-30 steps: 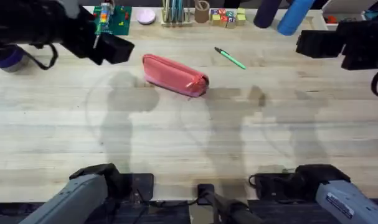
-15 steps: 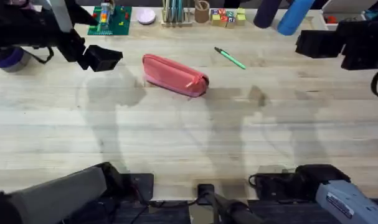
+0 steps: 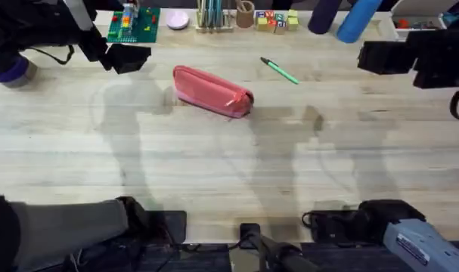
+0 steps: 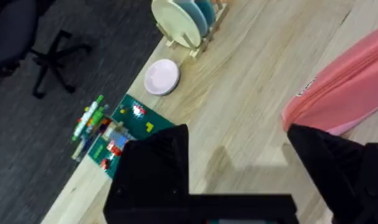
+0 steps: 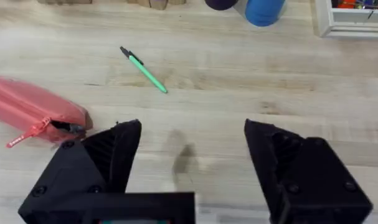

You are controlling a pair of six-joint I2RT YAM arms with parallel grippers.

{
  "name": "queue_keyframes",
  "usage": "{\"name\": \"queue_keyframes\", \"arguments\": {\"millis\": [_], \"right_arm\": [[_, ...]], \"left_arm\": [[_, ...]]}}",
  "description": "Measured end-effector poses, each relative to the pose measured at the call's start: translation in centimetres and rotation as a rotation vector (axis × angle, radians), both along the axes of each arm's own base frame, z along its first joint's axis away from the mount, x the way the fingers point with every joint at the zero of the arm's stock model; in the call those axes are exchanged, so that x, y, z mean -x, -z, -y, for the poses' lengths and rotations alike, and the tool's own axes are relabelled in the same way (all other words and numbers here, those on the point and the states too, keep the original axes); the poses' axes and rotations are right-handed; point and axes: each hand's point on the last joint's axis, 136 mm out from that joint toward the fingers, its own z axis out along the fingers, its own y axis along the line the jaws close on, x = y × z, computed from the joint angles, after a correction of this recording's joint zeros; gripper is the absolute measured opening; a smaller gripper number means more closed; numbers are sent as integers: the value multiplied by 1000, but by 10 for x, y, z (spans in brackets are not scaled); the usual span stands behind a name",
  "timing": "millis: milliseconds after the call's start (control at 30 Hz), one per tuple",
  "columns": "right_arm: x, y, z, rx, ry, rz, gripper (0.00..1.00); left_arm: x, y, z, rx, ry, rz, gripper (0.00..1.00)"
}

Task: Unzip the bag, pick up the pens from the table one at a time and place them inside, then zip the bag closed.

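Even, bright light falls from above, laying soft grey shadows across the table in front of the bag. No glare. The arm bases at the overhead view's lower edge are blurred, as is the left arm's sleeve.

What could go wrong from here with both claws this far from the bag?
1. The bag lies loose on the table with nothing pinning it; tugging the small zipper pull one-handed may just drag it.
2. The pen is slim and lies flat; an off-centre pinch may roll it away.
3. The left claw hangs open beside the green brick board and could knock it.
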Motion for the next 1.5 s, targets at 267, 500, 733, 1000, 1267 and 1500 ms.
{"name": "queue_keyframes", "arguments": {"millis": [267,500,733,1000,1267,1500], "right_arm": [[0,0,0,0,0,0,996],[0,0,0,0,0,0,996],[0,0,0,0,0,0,996],[0,0,0,6,-5,0,996],[0,0,0,12,-9,0,995],[0,0,0,13,-10,1,996]], "left_arm": [[-5,21,14,39,58,-46,990],[-4,45,36,54,133,-108,991],[7,73,45,68,181,-209,991],[14,82,48,46,241,-210,993],[8,101,57,73,297,-206,990],[7,104,70,89,340,-197,991]]}}
